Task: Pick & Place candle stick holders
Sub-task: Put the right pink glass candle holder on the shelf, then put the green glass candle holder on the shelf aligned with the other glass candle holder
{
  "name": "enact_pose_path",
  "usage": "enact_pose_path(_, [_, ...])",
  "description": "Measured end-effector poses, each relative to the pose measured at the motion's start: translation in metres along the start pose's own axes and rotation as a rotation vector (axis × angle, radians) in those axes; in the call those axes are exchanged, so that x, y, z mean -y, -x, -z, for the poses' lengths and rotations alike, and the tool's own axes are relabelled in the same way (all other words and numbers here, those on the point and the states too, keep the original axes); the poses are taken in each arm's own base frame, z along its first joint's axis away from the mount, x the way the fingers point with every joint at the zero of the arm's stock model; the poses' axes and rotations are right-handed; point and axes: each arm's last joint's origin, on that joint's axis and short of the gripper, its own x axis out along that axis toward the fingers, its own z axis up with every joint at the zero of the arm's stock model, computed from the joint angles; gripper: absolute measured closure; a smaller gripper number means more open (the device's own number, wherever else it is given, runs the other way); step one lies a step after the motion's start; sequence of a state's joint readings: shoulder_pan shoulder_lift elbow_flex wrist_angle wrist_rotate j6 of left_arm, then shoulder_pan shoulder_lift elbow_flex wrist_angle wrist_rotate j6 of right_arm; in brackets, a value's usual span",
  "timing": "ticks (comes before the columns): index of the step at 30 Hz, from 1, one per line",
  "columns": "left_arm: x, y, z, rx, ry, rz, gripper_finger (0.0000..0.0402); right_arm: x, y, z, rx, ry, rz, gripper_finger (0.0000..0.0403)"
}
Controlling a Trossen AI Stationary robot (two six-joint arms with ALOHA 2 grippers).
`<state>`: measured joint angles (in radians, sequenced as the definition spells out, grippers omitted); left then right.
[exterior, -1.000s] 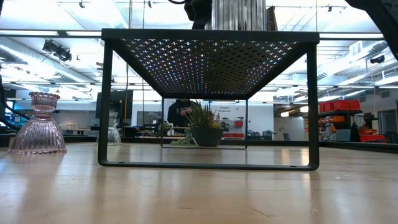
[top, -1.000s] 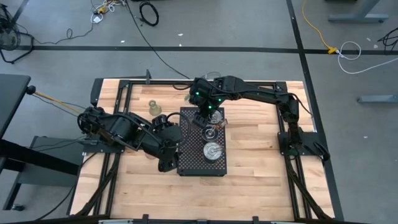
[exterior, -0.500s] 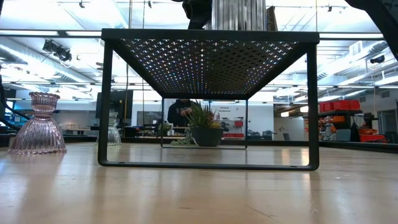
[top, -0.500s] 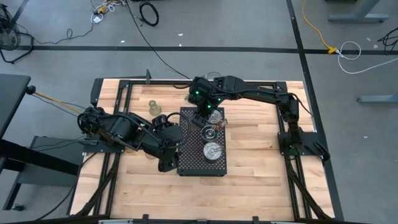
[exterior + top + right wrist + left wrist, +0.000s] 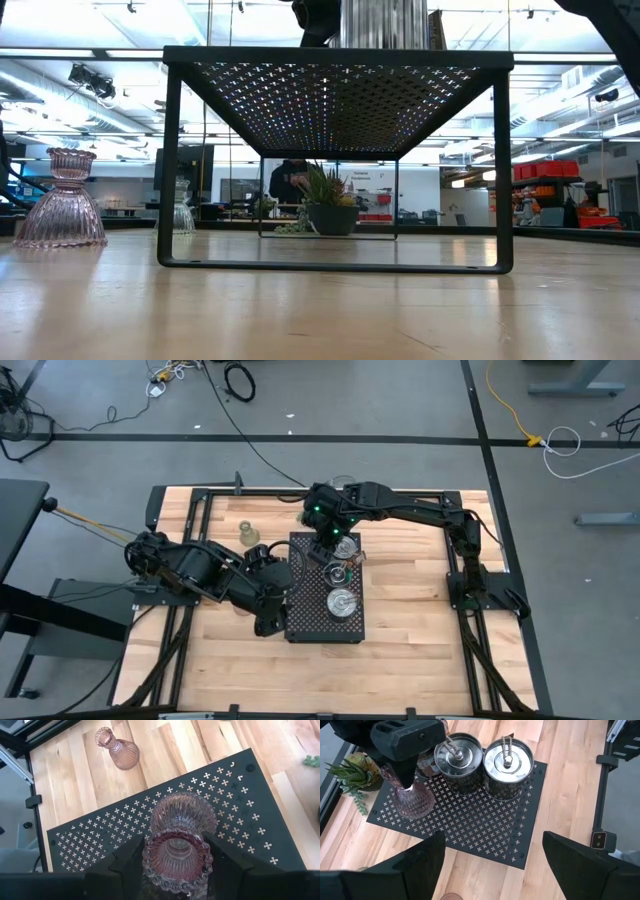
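Observation:
A black perforated tray (image 5: 318,610) stands on legs on the wooden table. Three silver lidded canisters stand on it. My right gripper (image 5: 177,862) is over the tray's far end (image 5: 328,540), shut on a pink glass holder (image 5: 412,800) that stands upright on the tray. A second pink glass holder (image 5: 115,750) stands on the table left of the tray. A clear glass holder (image 5: 247,532) stands at the far left. My left gripper (image 5: 490,865) is open and empty, raised left of the tray (image 5: 272,615). My right gripper pinches the pink holder's beaded top rim (image 5: 176,870) between its two fingers (image 5: 132,862), one on each side. The fingers come from above, pointing down. The holder is upright, its wide ribbed base (image 5: 182,812) on the tray's perforated top.
A small green potted plant (image 5: 350,770) stands on the table just beyond the tray's far end. The tray stands raised, with open space under it (image 5: 335,200). Black frame rails (image 5: 200,495) run round the table. Bare wood lies right of the tray (image 5: 410,600).
My right gripper has shifted a little toward the table's left over the tray's far end. The pink holder stays upright on the tray.

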<state>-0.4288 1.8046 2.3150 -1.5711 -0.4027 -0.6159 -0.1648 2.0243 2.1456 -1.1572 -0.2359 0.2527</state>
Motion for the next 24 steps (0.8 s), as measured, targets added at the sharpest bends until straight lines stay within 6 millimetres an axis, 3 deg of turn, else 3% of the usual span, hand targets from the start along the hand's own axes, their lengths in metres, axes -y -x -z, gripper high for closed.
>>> enact_pose_path(13, [0.0,0.0,0.0,-0.002,0.0,0.003,0.0067,0.0,0.0,-0.001,0.007,0.002,0.009,0.0164])
enact_pose_path(24, [0.001,0.0,0.0,-0.002,0.0,0.004,0.0067,0.006,0.007,-0.011,0.101,-0.019,-0.015,0.0168])
